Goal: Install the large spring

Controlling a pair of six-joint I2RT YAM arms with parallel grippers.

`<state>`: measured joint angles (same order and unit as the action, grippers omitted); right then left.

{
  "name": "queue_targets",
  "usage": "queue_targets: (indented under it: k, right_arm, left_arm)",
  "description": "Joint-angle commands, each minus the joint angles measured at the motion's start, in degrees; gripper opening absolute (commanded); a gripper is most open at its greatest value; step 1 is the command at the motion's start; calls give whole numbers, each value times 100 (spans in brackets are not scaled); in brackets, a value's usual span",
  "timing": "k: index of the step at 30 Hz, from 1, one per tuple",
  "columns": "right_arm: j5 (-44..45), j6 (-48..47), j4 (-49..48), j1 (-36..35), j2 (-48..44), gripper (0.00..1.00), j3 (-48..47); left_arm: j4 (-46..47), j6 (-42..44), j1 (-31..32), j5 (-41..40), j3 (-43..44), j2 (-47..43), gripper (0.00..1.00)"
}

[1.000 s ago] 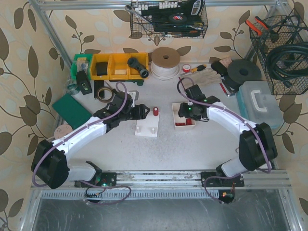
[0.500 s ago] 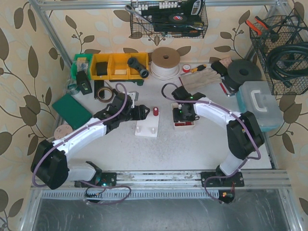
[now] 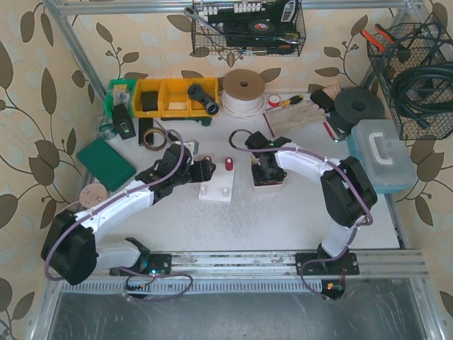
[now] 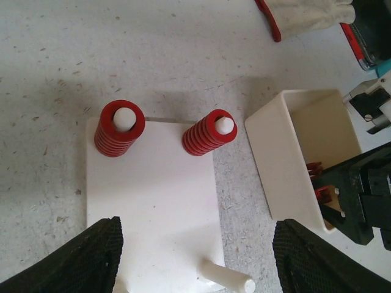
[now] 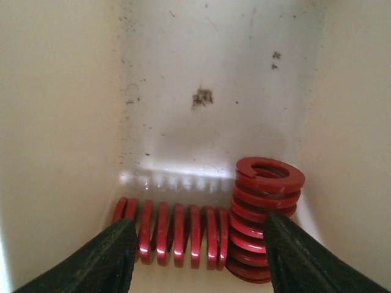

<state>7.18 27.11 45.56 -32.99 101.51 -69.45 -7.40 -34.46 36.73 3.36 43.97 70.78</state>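
My right gripper point(image 5: 197, 259) hangs inside the white bin point(image 5: 61, 122), jaws apart, gripping nothing. Just beyond its tips are two red springs. The lying spring point(image 5: 177, 235) is toward the left finger, its long axis running finger to finger. The upright spring point(image 5: 267, 213) touches it by the right finger. I judge the fatter upright one to be the large spring, nearest this arm. My left gripper point(image 4: 198, 262) hovers wide and empty over the base plate point(image 4: 153, 201), with a bare peg point(image 4: 227, 278) between its fingers.

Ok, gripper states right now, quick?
Left gripper: open, empty, above the white peg base.
Right gripper: open, above red springs in the white bin, gripping nothing.
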Motion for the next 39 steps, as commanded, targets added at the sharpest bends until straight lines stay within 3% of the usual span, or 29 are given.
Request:
queue_targets:
  k: [1, 10, 19, 27, 39]
  right_arm:
    - [385, -143, 309, -23, 177, 59, -204]
    - [1133, -202, 446, -8, 632, 60, -534]
    - [1205, -353, 489, 126, 808, 59, -935]
    - [318, -12, 324, 162, 427, 55, -770]
    - [167, 305, 527, 32, 425, 53, -551]
  left_arm:
    - [338, -123, -71, -168, -75, -266, 71]
    - [482, -184, -186, -88, -228, -368, 70]
    - [625, -245, -346, 157, -285, -306, 70]
    - [723, -334, -478, 316, -354, -320, 70]
    - [740, -385, -540, 378, -426, -377, 70]
